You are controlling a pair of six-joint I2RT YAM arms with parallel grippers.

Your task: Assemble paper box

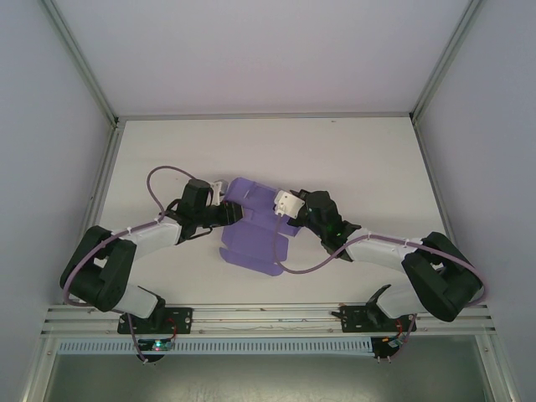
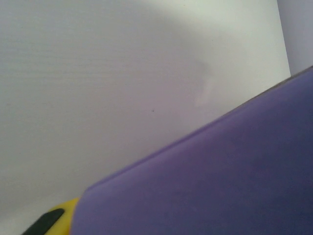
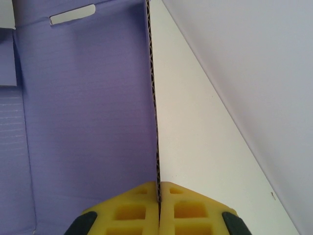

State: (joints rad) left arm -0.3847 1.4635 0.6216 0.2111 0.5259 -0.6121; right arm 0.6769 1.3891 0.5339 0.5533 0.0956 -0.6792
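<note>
The lavender-purple paper box (image 1: 255, 239) lies partly unfolded at the middle of the white table (image 1: 360, 159), some flaps raised. My right gripper (image 1: 287, 217) is at its right side. In the right wrist view this gripper (image 3: 159, 190) is shut on the edge of an upright panel of the paper box (image 3: 88, 122), with the corrugated edge pinched between the yellow pads (image 3: 137, 205). My left gripper (image 1: 235, 213) is at the sheet's left edge. In the left wrist view a purple panel (image 2: 220, 181) covers the jaws and leaves just one yellow finger (image 2: 61, 216) showing at the lower left.
White enclosure walls (image 1: 59, 100) with metal corner posts (image 1: 84, 63) stand on three sides. An aluminium rail (image 1: 268, 318) carrying both arm bases runs along the near edge. Purple cables (image 1: 159, 180) loop beside each arm.
</note>
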